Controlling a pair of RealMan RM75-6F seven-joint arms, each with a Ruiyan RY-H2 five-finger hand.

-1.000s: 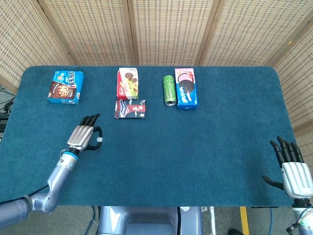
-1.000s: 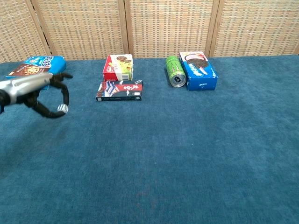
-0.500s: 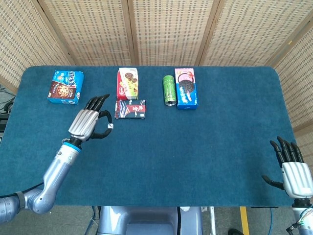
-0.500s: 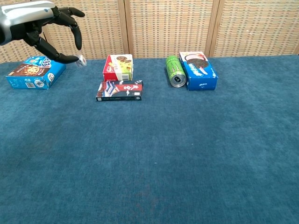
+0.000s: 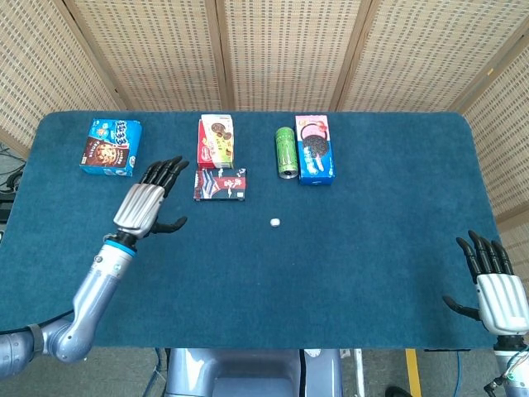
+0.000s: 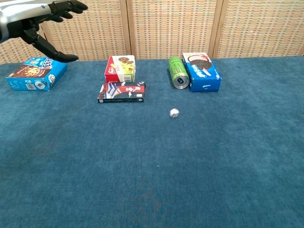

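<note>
We are holding our left hand (image 5: 147, 204) raised above the blue table (image 5: 372, 248), fingers spread apart and grasping nothing, the thumb pointing toward the middle of the cloth. A small white ball (image 5: 274, 222) is lying on the table well to the right of that hand, in front of the dark flat box (image 5: 220, 184) and clear of every package; the chest view shows it (image 6: 174, 113) resting alone on the cloth below the green can (image 6: 178, 73). We are keeping our right hand (image 5: 494, 288) at the table's near right corner, fingers extended and apart, holding nothing. Along the far side of the table are lying a blue cookie box (image 5: 111, 147), a red and yellow box (image 5: 216, 141) just behind the dark flat box, and the green can on its side touching a blue and pink cookie box (image 5: 314, 149).
</note>
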